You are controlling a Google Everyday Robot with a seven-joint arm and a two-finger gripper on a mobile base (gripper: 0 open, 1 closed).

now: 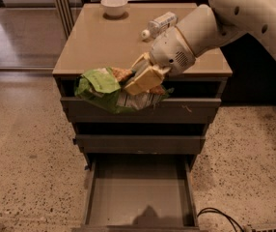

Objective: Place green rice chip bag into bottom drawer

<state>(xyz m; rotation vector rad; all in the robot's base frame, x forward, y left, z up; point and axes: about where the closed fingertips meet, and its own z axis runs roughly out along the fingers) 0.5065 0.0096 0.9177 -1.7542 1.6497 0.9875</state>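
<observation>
My gripper (137,82) is shut on the green rice chip bag (101,87), a crumpled bright green foil bag with white and orange print. It holds the bag in the air in front of the cabinet's top edge, above the open bottom drawer (140,193). The drawer is pulled out, its flat floor bare except for the arm's shadow at the front. The bag's right part is hidden behind my tan fingers (145,79).
A small white bowl (114,5) stands at the back of the cabinet top (104,42). A white plastic bottle (160,23) lies on its side near my arm. The upper drawer (143,111) and middle drawer (140,144) are shut. A black cable (220,216) lies on the speckled floor at lower right.
</observation>
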